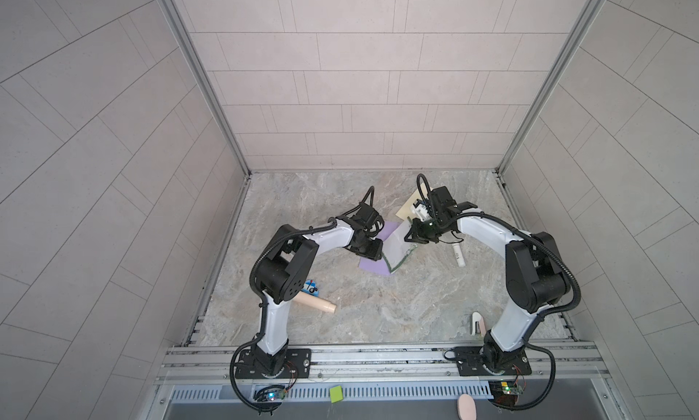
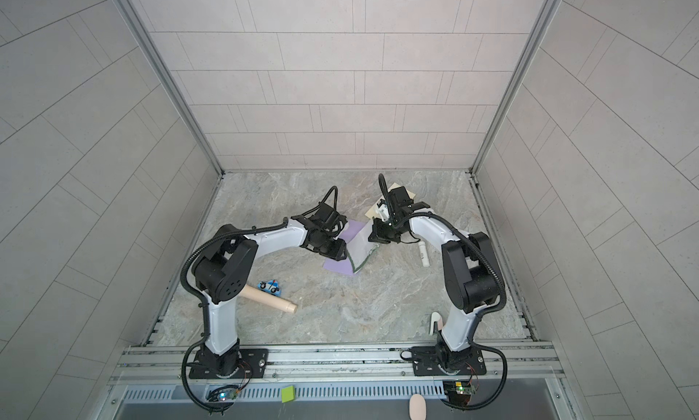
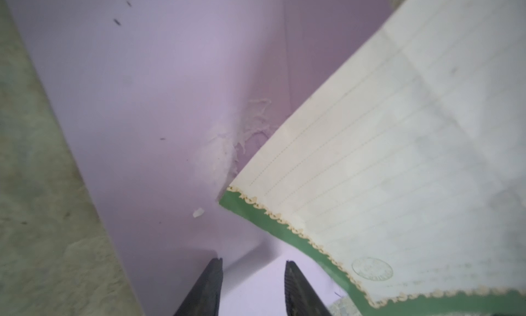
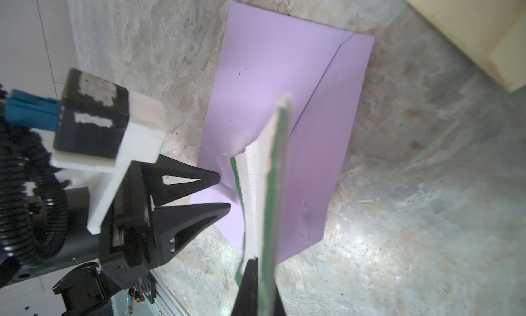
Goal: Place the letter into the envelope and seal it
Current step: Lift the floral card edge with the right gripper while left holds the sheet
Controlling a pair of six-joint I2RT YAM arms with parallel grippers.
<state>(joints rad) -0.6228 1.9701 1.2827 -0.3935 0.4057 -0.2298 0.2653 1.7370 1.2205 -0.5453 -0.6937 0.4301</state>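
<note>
The lilac envelope (image 1: 372,267) lay flat on the marble-patterned tabletop (image 1: 378,316) between the 2 arms, near the middle of the surface in both top views. The letter (image 1: 397,248), a cream lined sheet with a green scalloped border, stood tilted across the envelope's right part; 1 lower corner was down on the lilac paper beside a scuffed white patch (image 3: 219,152); whether any of the sheet had entered the pocket could not be told. The right gripper (image 4: 260,264) was pressed together on the letter's edge, pinching it and holding it raised off the table; the sheet bowed between that grip and the envelope in the right wrist view. The left gripper (image 3: 253,262) sat low at the envelope's left side with its 2 fingers spread part way; a lifted lip of lilac paper stood between the tips and 1 tip touched it, yet nothing looked squeezed. Well apart from the envelope, close to the left arm's base, a beige wooden peg (image 1: 316,304) lay just beside a blue toy car (image 1: 311,287); a white tube (image 1: 458,253) lay on the table just right of the right gripper; a cream card (image 1: 405,208) lay behind that gripper, partly hidden by it; a green note (image 1: 336,394) sat on the front rail.
</note>
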